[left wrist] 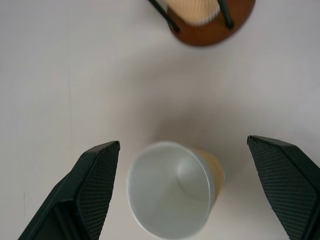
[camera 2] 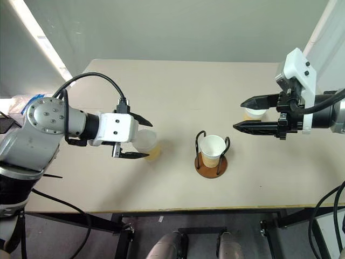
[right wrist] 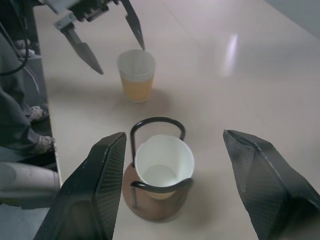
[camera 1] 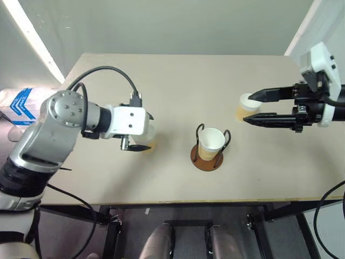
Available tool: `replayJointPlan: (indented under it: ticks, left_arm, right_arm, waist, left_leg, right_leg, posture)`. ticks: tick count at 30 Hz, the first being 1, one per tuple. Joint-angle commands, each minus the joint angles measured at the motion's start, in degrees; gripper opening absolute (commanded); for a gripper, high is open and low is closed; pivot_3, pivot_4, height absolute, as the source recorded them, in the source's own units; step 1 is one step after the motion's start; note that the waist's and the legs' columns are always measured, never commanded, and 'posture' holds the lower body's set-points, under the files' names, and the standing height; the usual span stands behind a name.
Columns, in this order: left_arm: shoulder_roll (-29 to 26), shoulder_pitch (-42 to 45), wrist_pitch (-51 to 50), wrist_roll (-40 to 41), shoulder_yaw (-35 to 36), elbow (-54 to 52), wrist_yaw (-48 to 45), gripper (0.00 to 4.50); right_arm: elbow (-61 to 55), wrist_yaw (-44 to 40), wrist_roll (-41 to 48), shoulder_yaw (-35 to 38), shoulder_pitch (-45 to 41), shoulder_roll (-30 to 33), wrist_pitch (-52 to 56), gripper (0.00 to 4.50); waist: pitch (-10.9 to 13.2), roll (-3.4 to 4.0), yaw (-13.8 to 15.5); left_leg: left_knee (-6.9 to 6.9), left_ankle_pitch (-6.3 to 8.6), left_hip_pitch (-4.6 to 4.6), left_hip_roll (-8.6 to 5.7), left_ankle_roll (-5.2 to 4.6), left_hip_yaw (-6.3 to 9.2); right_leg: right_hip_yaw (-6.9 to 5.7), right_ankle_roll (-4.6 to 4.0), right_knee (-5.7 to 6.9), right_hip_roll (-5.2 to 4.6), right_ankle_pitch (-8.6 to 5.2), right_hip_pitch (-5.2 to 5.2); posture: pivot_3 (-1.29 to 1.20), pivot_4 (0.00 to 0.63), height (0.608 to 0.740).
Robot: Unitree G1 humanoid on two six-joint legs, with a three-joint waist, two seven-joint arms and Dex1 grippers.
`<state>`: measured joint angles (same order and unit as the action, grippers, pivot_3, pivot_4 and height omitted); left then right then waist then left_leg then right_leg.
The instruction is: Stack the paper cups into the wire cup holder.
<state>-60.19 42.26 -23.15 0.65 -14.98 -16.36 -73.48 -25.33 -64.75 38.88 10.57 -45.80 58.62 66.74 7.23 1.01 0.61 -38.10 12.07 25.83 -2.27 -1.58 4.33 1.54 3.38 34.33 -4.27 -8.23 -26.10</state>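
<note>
The wire cup holder (camera 1: 207,157) stands mid-table with one paper cup (camera 1: 211,141) upright inside its loops. A second paper cup (camera 2: 146,143) stands to its left; my left gripper (camera 2: 138,137) is open, its fingers (left wrist: 95,185) on either side of the cup and apart from it. A third paper cup (camera 1: 247,104) stands on the table at the right, by the tips of my right gripper (camera 2: 239,115), which hangs open and empty above the table. In the right wrist view the holder (right wrist: 155,197) lies ahead between the open fingers (right wrist: 95,190).
The beige table (camera 1: 172,81) has its front edge close to me. A blue-and-white bag (camera 1: 19,102) lies off the table's left side. A pale wall runs behind the far edge.
</note>
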Motion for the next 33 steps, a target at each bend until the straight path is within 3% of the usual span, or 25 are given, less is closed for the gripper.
replayJointPlan:
  ticks: [1,15,18,20,29,33]
  left_arm:
    - [-0.9,-0.3,0.0,-3.8,-1.1,-0.3,0.6,4.5]
    - [2.5,-0.4,6.2,-11.8,-5.6,8.0,-0.1,4.5]
    - [4.4,0.3,9.8,-12.4,-6.8,11.1,-0.6,3.91]
    - [5.9,1.1,11.4,-12.3,-7.1,13.3,-0.9,3.27]
    - [8.7,4.2,11.7,-7.7,-5.3,16.7,-6.0,0.04]
    - [9.1,6.8,10.9,-4.9,-4.0,17.9,-8.5,0.01]
  right_arm:
    - [-1.0,1.8,2.4,1.8,-0.6,0.8,-0.1,3.26]
    - [-0.7,5.7,5.8,1.0,-0.5,2.6,-1.0,3.26]
    - [-0.6,6.9,5.8,1.3,-0.3,2.3,-1.6,3.3]
    - [-0.7,7.6,5.7,1.5,-0.1,1.8,-2.6,3.3]
    - [-1.6,8.6,8.5,4.9,4.0,-0.7,-7.9,3.3]
    - [-2.7,7.5,9.6,6.2,8.0,0.1,-9.7,3.3]
  waist:
    - [0.0,0.0,0.0]
    - [0.0,0.01,0.0]
    - [0.0,0.0,0.0]
    - [0.0,0.0,0.0]
    - [0.0,0.0,0.1]
    - [0.0,0.0,0.1]
  left_leg:
    - [0.0,0.02,0.02,0.0,-0.03,0.0]
    - [-0.01,0.09,0.03,0.0,-0.07,0.06]
    - [-0.03,0.09,0.03,0.0,-0.07,0.07]
    - [-0.04,0.09,0.04,0.0,-0.07,0.07]
    - [-0.06,0.08,0.07,0.0,-0.07,0.08]
    - [-0.1,0.07,0.1,0.0,-0.11,0.07]
  right_leg:
    - [0.0,-0.01,0.05,0.0,-0.01,-0.05]
    - [-0.01,-0.23,0.5,-0.01,-0.14,-0.24]
    - [-0.01,-0.23,0.51,-0.01,-0.14,-0.25]
    - [-0.01,-0.23,0.53,-0.02,-0.14,-0.25]
    - [-0.04,-0.2,0.55,-0.01,-0.15,-0.26]
    - [-0.04,-0.18,0.54,-0.02,-0.15,-0.25]
  posture:
    - [0.0,0.15,0.74]
    - [0.0,0.15,0.74]
    - [0.0,0.15,0.74]
    - [0.0,0.15,0.74]
    - [0.0,0.15,0.74]
    - [0.0,0.15,0.74]
